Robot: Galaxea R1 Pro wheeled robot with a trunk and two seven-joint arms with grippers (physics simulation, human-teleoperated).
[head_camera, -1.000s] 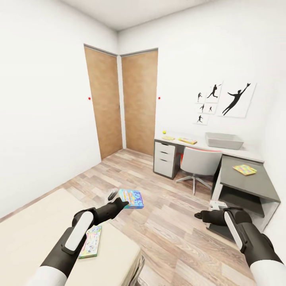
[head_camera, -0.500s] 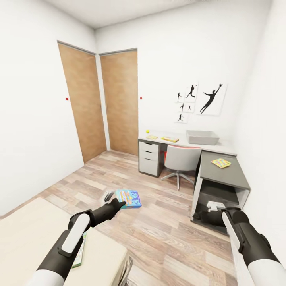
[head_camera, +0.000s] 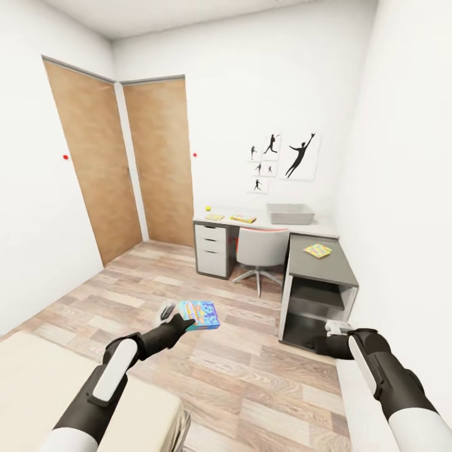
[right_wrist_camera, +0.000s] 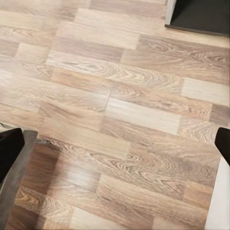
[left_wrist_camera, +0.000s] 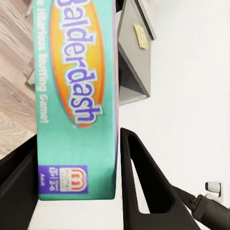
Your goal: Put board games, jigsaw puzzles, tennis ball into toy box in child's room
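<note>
head view: the left gripper [head_camera: 182, 321] pinches a blue board game [head_camera: 197, 314] by its near edge, holding it out over the plank floor [head_camera: 251, 370], well short of the table [head_camera: 263, 223]. the table stands against the far wall. on it, from the door side: the tennis ball [head_camera: 208, 208], a jigsaw [head_camera: 215, 217], a yellow board game [head_camera: 243, 219], then the grey toy box [head_camera: 290, 214] at the end nearest the side wall. a chair [head_camera: 260, 249] is tucked under the table. a second jigsaw [head_camera: 317, 250] lies on the lower dark grey cabinet [head_camera: 320, 263], which joins the table at the toy box end. the right gripper [head_camera: 336, 326] hangs over the floor just before the cabinet's open side; from here i cannot tell how its fingers stand. a corner of the bed [head_camera: 37, 376] lies on the side of the left arm.

left wrist view: the board game, teal with the printed word "balderdash" [left_wrist_camera: 76, 96], sits clamped between the two black fingers [left_wrist_camera: 143, 187]. past it are the cabinet [left_wrist_camera: 136, 57] and its jigsaw [left_wrist_camera: 141, 36].

right wrist view: the right fingers [right_wrist_camera: 12, 153] are spread wide apart at the picture's edges, nothing between them, over bare floor [right_wrist_camera: 120, 110]. a dark corner of the cabinet [right_wrist_camera: 201, 17] is beyond.
</note>
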